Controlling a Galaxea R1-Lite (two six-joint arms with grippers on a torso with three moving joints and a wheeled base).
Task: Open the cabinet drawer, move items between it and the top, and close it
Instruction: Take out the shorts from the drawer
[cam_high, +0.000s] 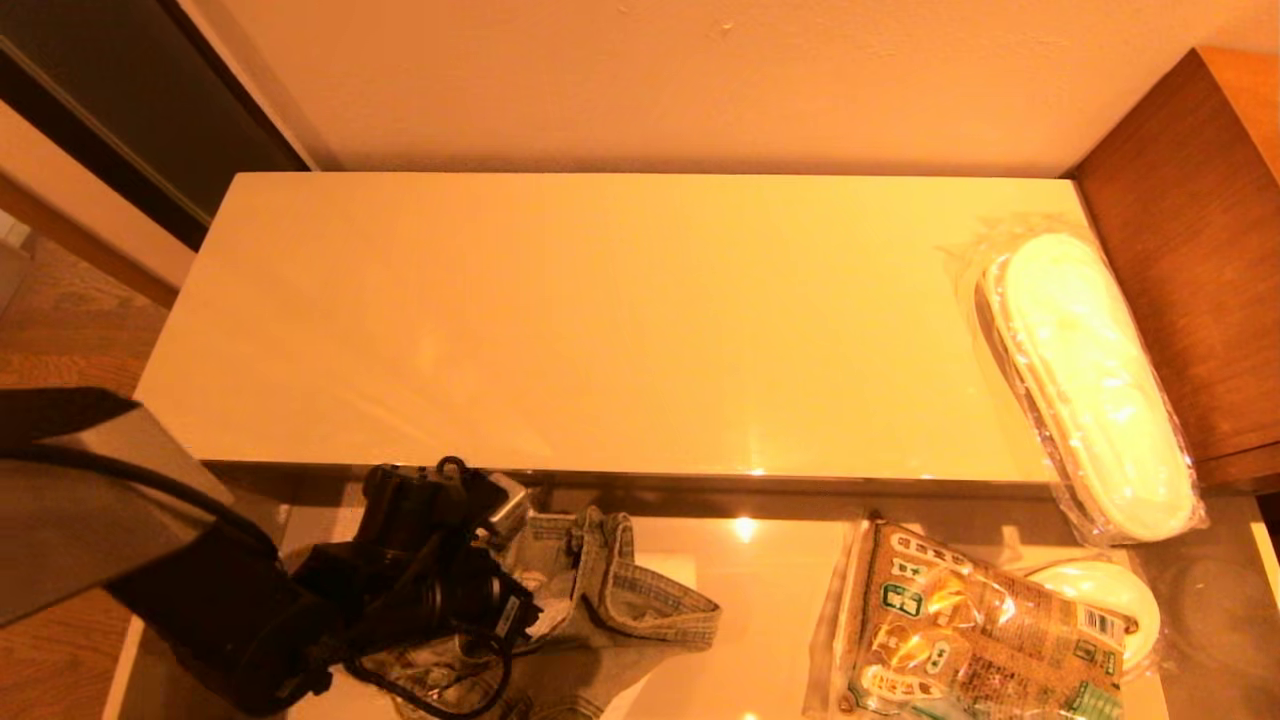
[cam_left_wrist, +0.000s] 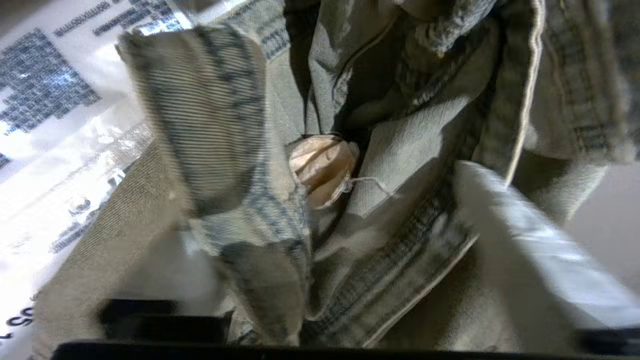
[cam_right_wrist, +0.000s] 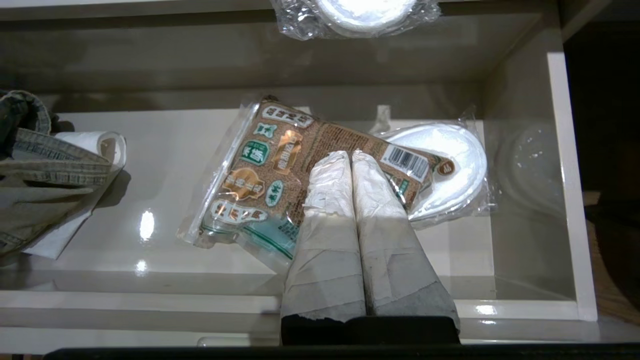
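The cabinet (cam_high: 620, 330) stands with its drawer (cam_right_wrist: 565, 200) pulled out below the front edge of the surface (cam_high: 560, 320), where one wrapped pair of slippers (cam_high: 1085, 385) lies at the right end, overhanging the front edge. In the drawer's left part the denim garment (cam_high: 610, 590) sits bunched under the left gripper (cam_high: 500, 520), whose fingers (cam_left_wrist: 545, 260) stand spread wide around the folds and grip nothing yet. A likely slip: closing on one loose flap, so the garment unfolds, drags on the drawer's front wall, or pulls the white printed pack (cam_left_wrist: 55, 100) under it along. The overhanging slippers could also be knocked off. The right gripper (cam_right_wrist: 351, 165) hangs over the drawer's right part, fingers pressed together and empty. Only its wrist view shows the brown food bag (cam_right_wrist: 280, 170), which lies on a second wrapped white item (cam_right_wrist: 450, 165), whole; only the left wrist view shows the peach-coloured cloth among the garment's folds.
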